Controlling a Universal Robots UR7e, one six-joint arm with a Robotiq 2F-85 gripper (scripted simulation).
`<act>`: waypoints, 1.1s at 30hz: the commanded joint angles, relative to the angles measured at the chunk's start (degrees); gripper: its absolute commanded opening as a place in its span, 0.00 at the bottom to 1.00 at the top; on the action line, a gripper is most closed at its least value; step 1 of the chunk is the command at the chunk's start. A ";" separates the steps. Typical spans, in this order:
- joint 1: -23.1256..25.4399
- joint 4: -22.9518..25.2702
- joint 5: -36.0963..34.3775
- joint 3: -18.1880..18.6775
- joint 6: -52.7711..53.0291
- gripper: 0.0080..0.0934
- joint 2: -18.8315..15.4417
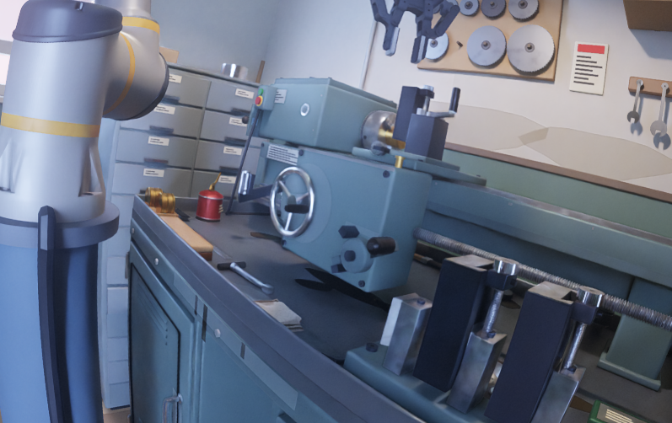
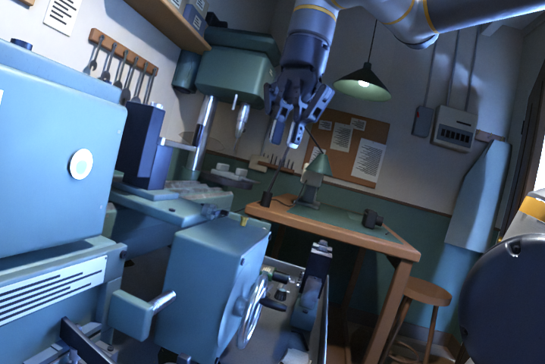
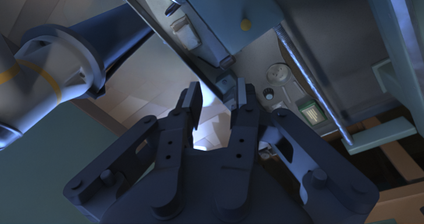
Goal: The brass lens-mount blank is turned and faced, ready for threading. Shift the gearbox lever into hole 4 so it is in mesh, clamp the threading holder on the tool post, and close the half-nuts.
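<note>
A dark tool holder (image 1: 422,126) sits on the tool post on top of the carriage (image 1: 349,210), next to the brass blank (image 1: 392,138) in the chuck. Two more dark holders (image 1: 451,321) (image 1: 536,347) stand in a rack at the front right of the bench. The gearbox lever (image 1: 246,158) hangs at the left end of the headstock. A black knob (image 1: 380,245) sticks out of the apron below the handwheel (image 1: 291,209). My gripper (image 1: 415,39) (image 2: 286,133) (image 3: 216,101) is high above the carriage and rack. It is partly open and holds nothing.
The front edge of the bench (image 1: 233,300) runs below the carriage. The leadscrew (image 1: 554,281) runs to the right behind the rack. A red oil can (image 1: 209,203), a hammer (image 1: 246,274) and a wooden block (image 1: 188,235) lie on the bench. My arm's base column (image 1: 49,221) stands at the left.
</note>
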State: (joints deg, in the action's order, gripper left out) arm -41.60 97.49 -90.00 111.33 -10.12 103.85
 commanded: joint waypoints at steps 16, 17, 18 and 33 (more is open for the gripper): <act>-11.84 -2.65 0.01 10.85 -11.84 0.35 13.55; -12.27 -2.79 0.01 11.13 -12.28 0.35 13.97; -12.65 -2.90 0.01 11.37 -12.66 0.35 14.32; -13.96 -3.25 0.15 12.20 -13.00 0.35 15.56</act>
State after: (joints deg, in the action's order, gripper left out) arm -55.56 94.22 -89.85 123.56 -23.13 119.40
